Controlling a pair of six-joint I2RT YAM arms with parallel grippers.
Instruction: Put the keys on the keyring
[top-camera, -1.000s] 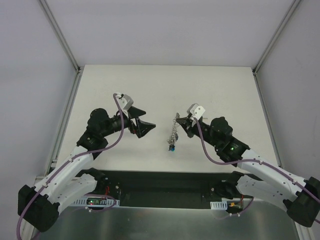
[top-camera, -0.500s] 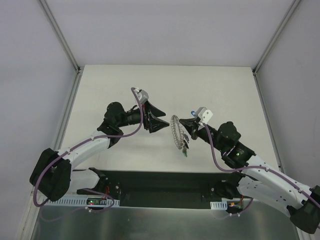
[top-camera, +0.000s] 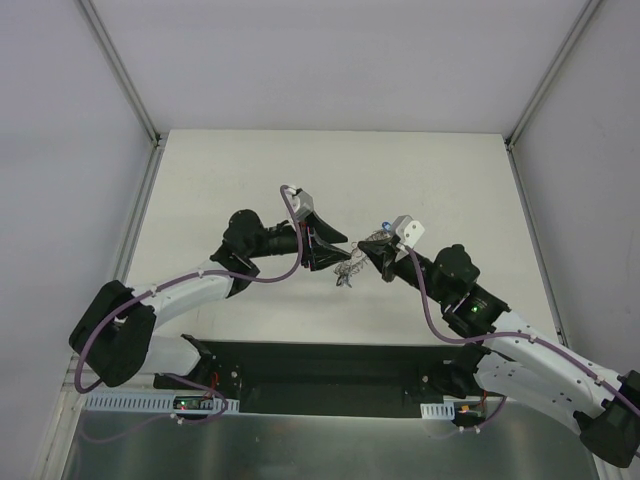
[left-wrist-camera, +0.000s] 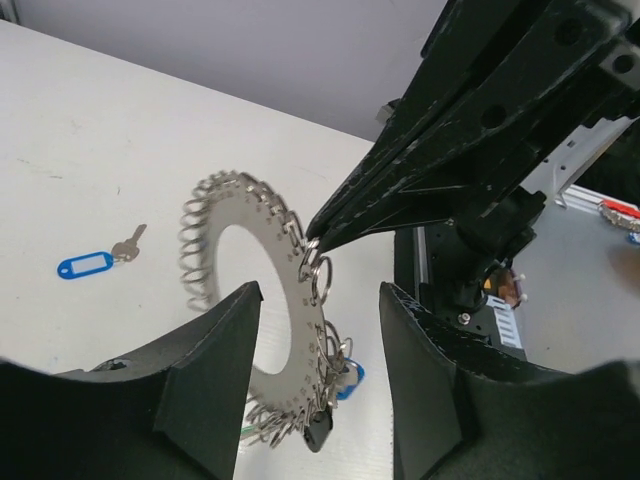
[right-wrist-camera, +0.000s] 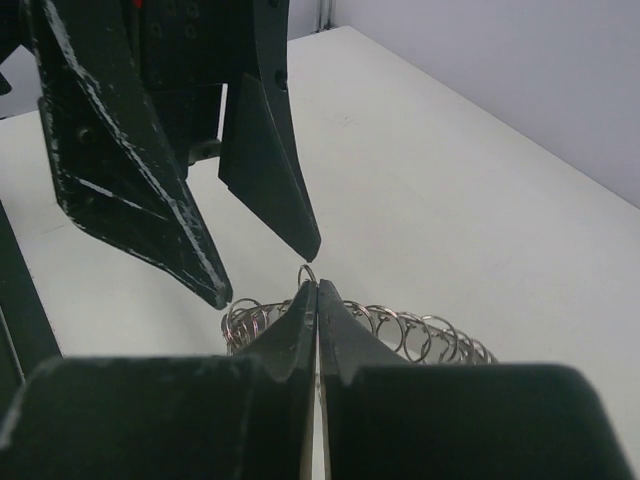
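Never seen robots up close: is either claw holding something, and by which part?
The right gripper pinches the keyring by its jagged outer rim. The left gripper's jaws straddle the ring, open, holding nothing.

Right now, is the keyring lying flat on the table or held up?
Held up, on edge. The right gripper is shut on the keyring at its rim, and a few keys hang from its lower part.

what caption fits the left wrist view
The right gripper pinches the keyring between the open left gripper fingers; a blue-tagged key lies on the table
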